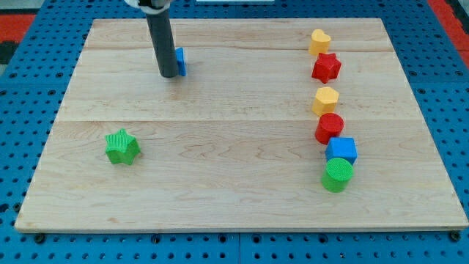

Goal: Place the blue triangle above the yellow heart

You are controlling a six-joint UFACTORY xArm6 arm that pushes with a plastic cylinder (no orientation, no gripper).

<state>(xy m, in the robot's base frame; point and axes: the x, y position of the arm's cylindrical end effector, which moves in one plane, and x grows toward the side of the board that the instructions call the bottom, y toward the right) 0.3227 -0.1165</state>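
My tip [168, 75] stands on the board near the view's top left, touching the left side of the blue triangle [179, 61], which the rod mostly hides. The yellow heart [319, 42] lies near the view's top right, far to the right of the blue triangle. The rod runs up out of the view's top.
Below the yellow heart runs a column of blocks: a red star [326, 68], a yellow hexagon [326, 100], a red cylinder [330, 127], a blue cube [341, 151] and a green cylinder [338, 175]. A green star [122, 147] lies at the left. The wooden board [242, 198] sits on blue pegboard.
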